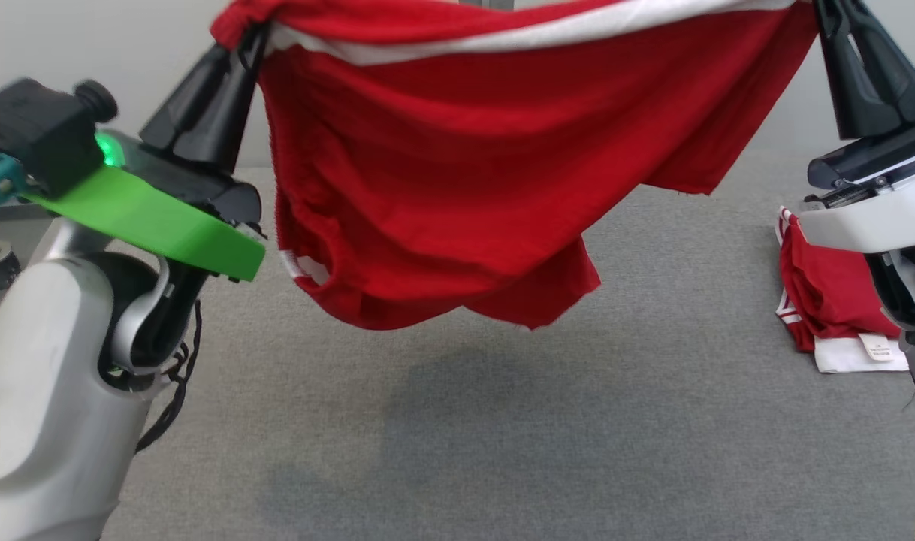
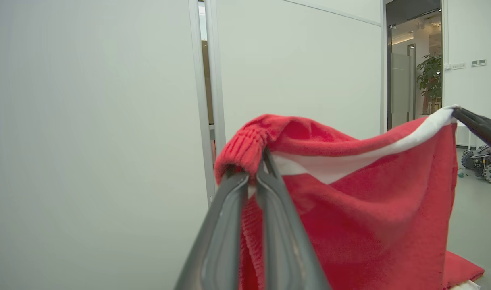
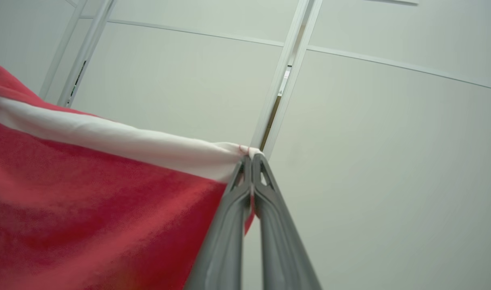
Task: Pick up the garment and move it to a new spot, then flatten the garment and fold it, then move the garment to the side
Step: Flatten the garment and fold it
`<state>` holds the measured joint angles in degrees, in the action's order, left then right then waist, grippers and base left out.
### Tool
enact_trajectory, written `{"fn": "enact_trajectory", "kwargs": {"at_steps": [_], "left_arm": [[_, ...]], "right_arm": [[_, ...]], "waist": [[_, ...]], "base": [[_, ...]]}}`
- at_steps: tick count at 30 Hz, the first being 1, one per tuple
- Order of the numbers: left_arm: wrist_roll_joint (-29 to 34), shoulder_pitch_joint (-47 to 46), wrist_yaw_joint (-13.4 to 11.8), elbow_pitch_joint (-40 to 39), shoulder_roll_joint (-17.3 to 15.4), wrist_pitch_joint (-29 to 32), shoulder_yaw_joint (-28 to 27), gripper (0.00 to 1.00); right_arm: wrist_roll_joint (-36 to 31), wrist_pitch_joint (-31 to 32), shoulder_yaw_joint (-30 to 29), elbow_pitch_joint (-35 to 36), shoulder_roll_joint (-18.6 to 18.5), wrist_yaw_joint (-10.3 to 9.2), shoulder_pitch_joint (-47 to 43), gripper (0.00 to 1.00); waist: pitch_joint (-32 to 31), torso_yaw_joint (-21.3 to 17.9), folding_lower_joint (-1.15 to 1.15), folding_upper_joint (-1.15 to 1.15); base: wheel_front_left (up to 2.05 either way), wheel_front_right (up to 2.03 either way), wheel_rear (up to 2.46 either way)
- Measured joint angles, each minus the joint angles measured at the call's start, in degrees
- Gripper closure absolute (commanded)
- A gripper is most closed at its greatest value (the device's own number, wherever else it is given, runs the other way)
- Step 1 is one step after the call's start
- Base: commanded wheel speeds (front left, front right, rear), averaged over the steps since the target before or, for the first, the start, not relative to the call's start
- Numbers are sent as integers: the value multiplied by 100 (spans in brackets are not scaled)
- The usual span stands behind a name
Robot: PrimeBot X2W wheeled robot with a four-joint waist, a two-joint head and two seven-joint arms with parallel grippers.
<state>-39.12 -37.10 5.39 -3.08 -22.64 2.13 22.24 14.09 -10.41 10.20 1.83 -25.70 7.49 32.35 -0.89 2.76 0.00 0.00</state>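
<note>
The red garment (image 1: 442,188) is held aloft over the grey surface (image 1: 502,421), stretched between the left gripper (image 1: 249,41) and the right gripper (image 1: 824,15), each clamped fully on a top corner. The pick-up is judged done, with placing, flattening, folding and setting aside left. A second folded red piece (image 1: 825,308) is seen at three o'clock in the head view, while the pinch on the white band (image 3: 148,147) is shown closely by the wrist views.

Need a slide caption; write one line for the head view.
Both jaws, shut on its white-banded edge, hold the red garment spread above the grey surface.
</note>
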Motion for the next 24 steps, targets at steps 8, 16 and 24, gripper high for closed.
{"fn": "enact_trajectory", "kwargs": {"at_steps": [8,16,24], "left_arm": [[-687,-135,-324,-760,-118,572,-475,100],[-966,-267,-403,-564,-237,1062,-497,100],[-1109,-1625,-212,813,-82,1347,-454,100]], "right_arm": [[-315,771,-320,1092,219,0,-160,100],[-270,1488,-358,1135,286,1,98,100],[-354,1559,520,-356,2,3,2082,100]], "waist": [[-72,-239,0,0],[366,-279,0,0],[1325,-320,0,0]], "base": [[0,0,0],[0,0,0],[0,0,0]]}}
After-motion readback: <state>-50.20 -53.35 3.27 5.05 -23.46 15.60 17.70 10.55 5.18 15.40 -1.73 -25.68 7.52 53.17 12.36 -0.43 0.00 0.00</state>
